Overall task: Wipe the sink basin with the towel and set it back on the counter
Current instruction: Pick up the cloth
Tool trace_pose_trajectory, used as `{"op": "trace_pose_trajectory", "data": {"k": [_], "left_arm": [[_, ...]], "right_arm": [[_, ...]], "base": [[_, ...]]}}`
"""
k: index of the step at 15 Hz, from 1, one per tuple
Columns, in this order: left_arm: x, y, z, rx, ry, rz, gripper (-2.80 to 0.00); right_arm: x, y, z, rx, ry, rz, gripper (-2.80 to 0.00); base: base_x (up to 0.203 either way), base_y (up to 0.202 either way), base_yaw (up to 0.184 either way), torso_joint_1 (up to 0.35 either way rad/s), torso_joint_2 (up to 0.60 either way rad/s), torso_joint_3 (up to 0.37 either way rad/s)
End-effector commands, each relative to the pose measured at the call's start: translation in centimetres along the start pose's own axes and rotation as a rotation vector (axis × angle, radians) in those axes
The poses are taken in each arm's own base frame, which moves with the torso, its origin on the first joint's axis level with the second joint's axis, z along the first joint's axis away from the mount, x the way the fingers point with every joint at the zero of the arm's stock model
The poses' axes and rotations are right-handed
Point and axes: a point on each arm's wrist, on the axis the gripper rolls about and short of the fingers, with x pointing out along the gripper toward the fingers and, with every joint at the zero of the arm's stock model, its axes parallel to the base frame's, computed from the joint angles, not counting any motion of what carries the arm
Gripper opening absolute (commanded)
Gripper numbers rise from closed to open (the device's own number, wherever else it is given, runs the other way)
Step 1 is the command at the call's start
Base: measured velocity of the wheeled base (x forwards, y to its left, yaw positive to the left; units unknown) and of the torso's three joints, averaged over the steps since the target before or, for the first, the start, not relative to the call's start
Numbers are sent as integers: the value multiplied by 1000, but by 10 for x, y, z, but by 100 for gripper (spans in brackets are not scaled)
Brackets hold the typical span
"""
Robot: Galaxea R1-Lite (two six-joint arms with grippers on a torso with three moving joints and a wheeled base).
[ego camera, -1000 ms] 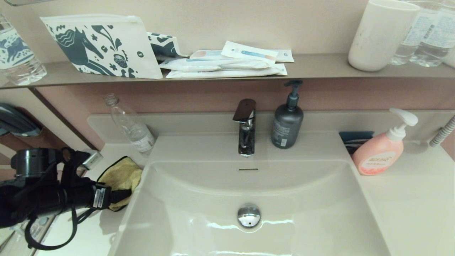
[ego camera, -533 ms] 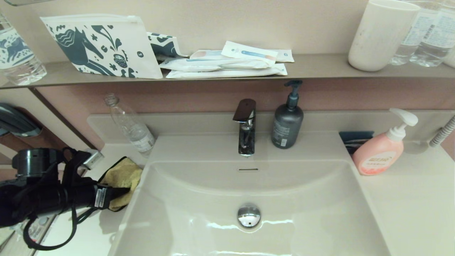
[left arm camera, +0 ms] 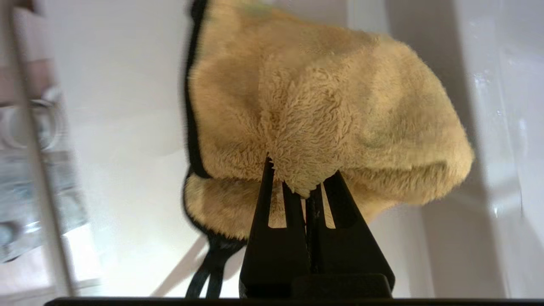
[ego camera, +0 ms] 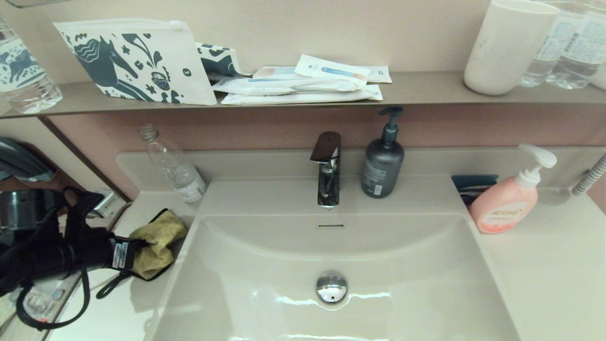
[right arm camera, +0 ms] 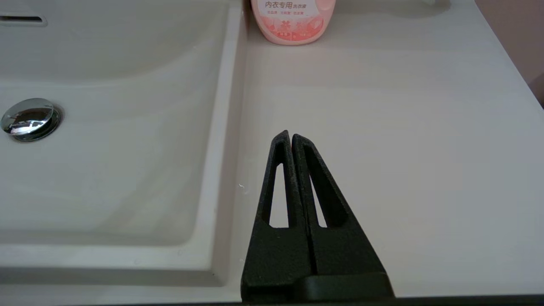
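A cream-white counter (ego camera: pixel 544 265) is wrapping around the sink basin (ego camera: pixel 378 251), which is sitting at the centre with its chrome drain plug (ego camera: pixel 331 286) low in the bowl and a slot overflow (ego camera: pixel 331 226) in the back wall. Behind the sink basin a dark faucet (ego camera: pixel 326 170) is standing, with a grey pump bottle (ego camera: pixel 382 161) just beside it. Left of the sink basin an empty clear bottle (ego camera: pixel 173 166) is leaning near the back corner. Right of the sink basin a pink pump bottle (ego camera: pixel 509 201) is resting on the counter. Above the sink basin a grey-brown shelf (ego camera: pixel 426 92) is carrying a patterned pouch (ego camera: pixel 137 61), flat sachets (ego camera: pixel 303 80) and a white cup (ego camera: pixel 506 45).

The towel (ego camera: pixel 156 244) is lying bunched on the counter just left of the sink basin's rim. The left gripper (left arm camera: pixel 297 178) is pinching a fold of it, fingers clamped together on the fluff. The right gripper (right arm camera: pixel 290 138) is hovering over the counter right of the sink basin, fingers pressed together on nothing.
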Motion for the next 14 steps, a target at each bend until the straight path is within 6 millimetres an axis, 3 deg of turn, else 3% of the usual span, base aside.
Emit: {"op": "trace_pose_trajectory", "data": {"k": [1, 8, 14], "left_arm": [[-16, 3, 5, 8, -43, 37, -280], [-66, -5, 6, -19, -40, 84, -280], [-113, -26, 19, -35, -15, 74, -280]], "right_arm": [[0, 0, 0, 0, 2, 1, -280], [0, 0, 0, -1, 1, 1, -280], [0, 0, 0, 0, 2, 1, -280]], "base": [[0, 0, 0, 0, 0, 0], [0, 0, 0, 0, 0, 0], [0, 0, 0, 0, 0, 0]]}}
